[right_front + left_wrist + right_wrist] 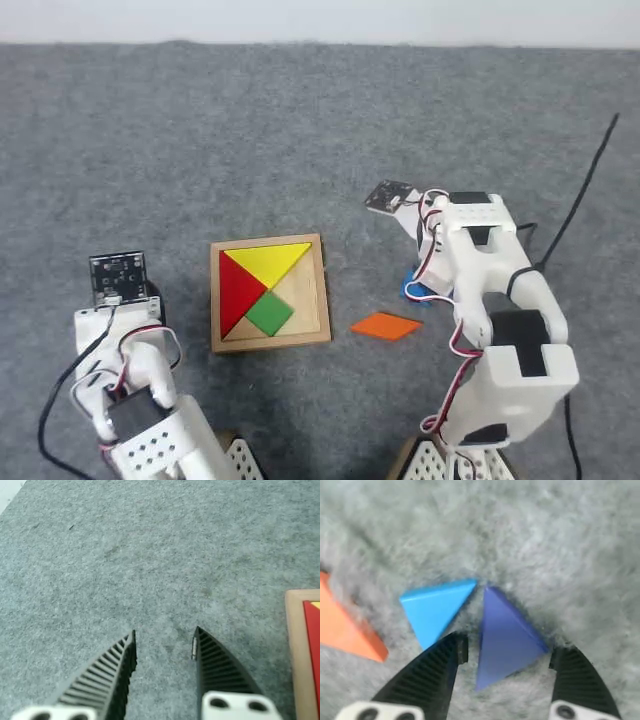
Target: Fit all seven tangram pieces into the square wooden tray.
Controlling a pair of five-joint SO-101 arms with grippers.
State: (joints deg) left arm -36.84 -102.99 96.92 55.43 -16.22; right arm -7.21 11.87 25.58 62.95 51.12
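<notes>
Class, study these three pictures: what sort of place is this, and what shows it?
Probably a robotics test bench rather than a playroom: a left tool and a right tool, both open, over a grey felt-like table cover, with a part-filled wooden tray and a loose orange piece beside it.

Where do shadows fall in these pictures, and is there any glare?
High view: even light, a faint shadow beside the tray, no glare. Left wrist view: flat light on the carpet. Right wrist view: faint, soft shadows hug the edges of the purple triangle and blue triangle.
</notes>
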